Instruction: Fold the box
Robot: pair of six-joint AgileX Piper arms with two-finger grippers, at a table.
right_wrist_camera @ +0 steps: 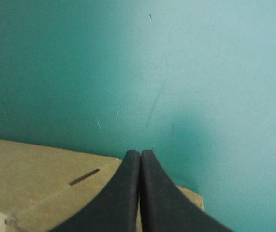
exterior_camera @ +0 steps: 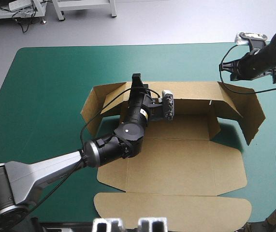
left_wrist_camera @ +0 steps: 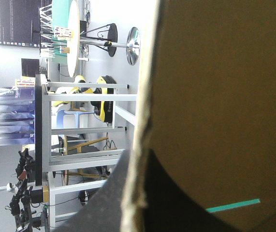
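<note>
The brown box [exterior_camera: 176,164] lies unfolded on the teal-green cover, with its long far wall [exterior_camera: 191,96] tilted up. My left gripper [exterior_camera: 137,81] reaches across the panel to that wall's top edge. In the left wrist view the wall [left_wrist_camera: 215,96] stands edge-on between the black fingers [left_wrist_camera: 104,203], so the left gripper [left_wrist_camera: 138,157] is shut on the box. The right gripper [exterior_camera: 224,67] hovers just beyond the wall's right corner. In its own view the right gripper [right_wrist_camera: 140,153] is shut in a pointed arch, with a slotted panel of the box [right_wrist_camera: 46,183] beneath it.
End flaps stick out at the far left [exterior_camera: 92,104] and far right [exterior_camera: 246,116] of the box. The rounded lid [exterior_camera: 176,210] lies flat near the table's front edge. Bare teal-green cover [exterior_camera: 46,87] surrounds the box on the left and far side.
</note>
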